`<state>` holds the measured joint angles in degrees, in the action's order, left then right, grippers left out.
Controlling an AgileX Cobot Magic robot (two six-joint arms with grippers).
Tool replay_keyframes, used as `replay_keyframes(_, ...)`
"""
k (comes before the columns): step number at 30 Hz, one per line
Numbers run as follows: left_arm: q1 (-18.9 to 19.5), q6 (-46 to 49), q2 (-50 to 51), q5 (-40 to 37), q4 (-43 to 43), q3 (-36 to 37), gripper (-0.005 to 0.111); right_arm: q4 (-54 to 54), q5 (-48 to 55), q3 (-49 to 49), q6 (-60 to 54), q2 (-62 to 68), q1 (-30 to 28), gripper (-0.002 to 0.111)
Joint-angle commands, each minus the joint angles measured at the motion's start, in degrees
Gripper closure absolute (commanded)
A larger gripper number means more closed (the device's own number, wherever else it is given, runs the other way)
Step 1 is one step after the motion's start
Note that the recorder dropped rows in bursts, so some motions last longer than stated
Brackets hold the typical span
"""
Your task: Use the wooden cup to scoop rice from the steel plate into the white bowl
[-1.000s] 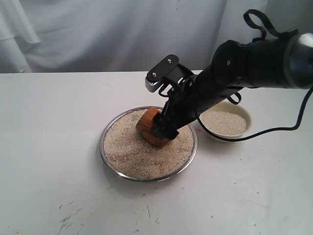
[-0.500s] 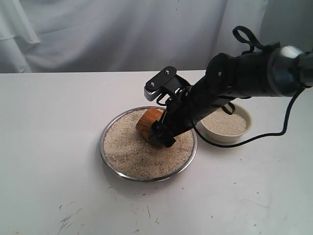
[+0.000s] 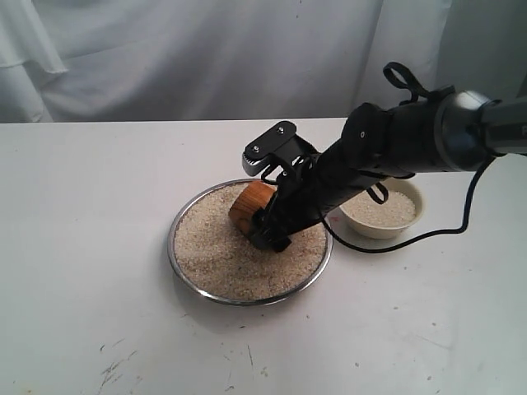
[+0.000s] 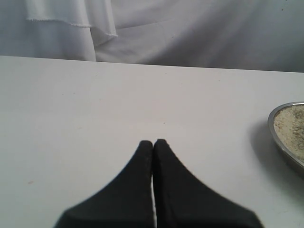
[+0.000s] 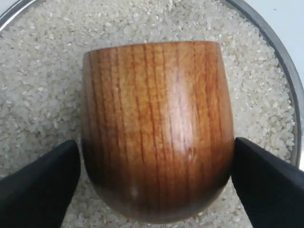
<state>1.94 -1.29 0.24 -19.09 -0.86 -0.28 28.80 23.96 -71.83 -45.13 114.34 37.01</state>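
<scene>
Here the right gripper (image 3: pixel 269 230) is open around the wooden cup (image 5: pixel 156 128), one finger to each side of its rounded wall. The cup lies tipped over, base towards the wrist, in the rice (image 3: pixel 216 257) near the middle of the steel plate (image 3: pixel 171 245). The white bowl (image 3: pixel 387 233), also holding rice, sits just beside the plate. The left gripper (image 4: pixel 153 142) is well away from the plate, its jaws pressed together and empty.
</scene>
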Motion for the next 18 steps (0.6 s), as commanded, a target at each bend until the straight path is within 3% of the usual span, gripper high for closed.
replay_keyframes(1,-0.2,-0.1,-0.2,0.8,0.1,0.3,0.107,1.9,-1.8,-0.1,-1.2,-0.1,-0.3,0.030)
replay_keyframes(8,-0.2,-0.1,-0.2,0.8,0.1,0.3,0.107,2.3,-1.7,-0.1,-1.4,0.6,-0.3,0.036)
replay_keyframes(18,-0.2,-0.1,-0.2,0.8,0.1,0.3,0.107,0.3,-0.7,-0.1,-1.4,-1.2,-0.3,0.103)
